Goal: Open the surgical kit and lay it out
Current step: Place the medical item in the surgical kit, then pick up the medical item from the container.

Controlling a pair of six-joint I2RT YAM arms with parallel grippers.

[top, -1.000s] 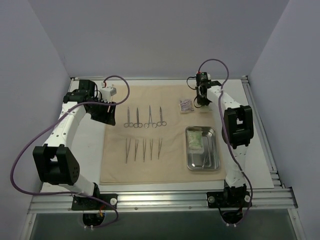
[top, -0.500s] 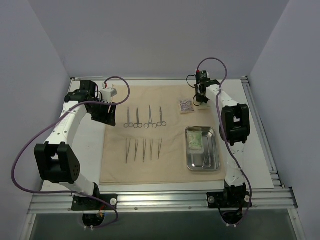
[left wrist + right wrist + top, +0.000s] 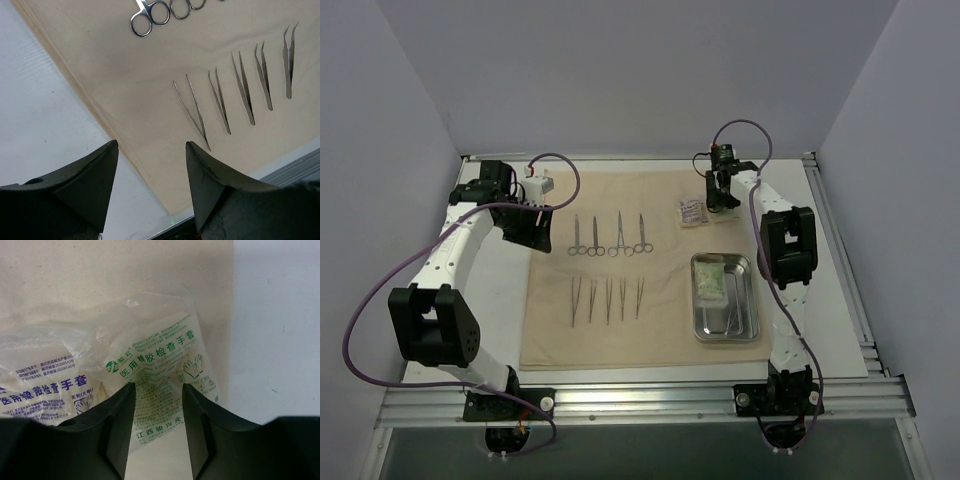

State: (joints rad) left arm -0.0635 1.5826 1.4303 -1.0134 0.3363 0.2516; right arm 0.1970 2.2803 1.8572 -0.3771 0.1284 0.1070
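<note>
The beige cloth (image 3: 620,330) lies spread flat. On it are a row of ring-handled clamps (image 3: 608,235), a row of tweezers (image 3: 608,298) and the steel tray (image 3: 752,300), which holds a pale packet (image 3: 710,283). Two glove packets (image 3: 692,211) lie at the cloth's back right. My right gripper (image 3: 718,200) is open just above them, its fingers straddling the green-printed packet (image 3: 160,355); a blue-printed packet (image 3: 45,375) lies beside it. My left gripper (image 3: 535,238) is open and empty over the cloth's left edge (image 3: 100,115), with the tweezers (image 3: 245,90) ahead of it.
A thin steel instrument (image 3: 732,315) lies in the tray beside the packet. Bare white table (image 3: 280,315) lies right of the cloth's edge. Aluminium rails (image 3: 620,395) frame the table, and pale grey walls stand close on three sides.
My right gripper has shifted slightly back and left over the glove packets. The left arm and the laid-out instruments have not moved.
</note>
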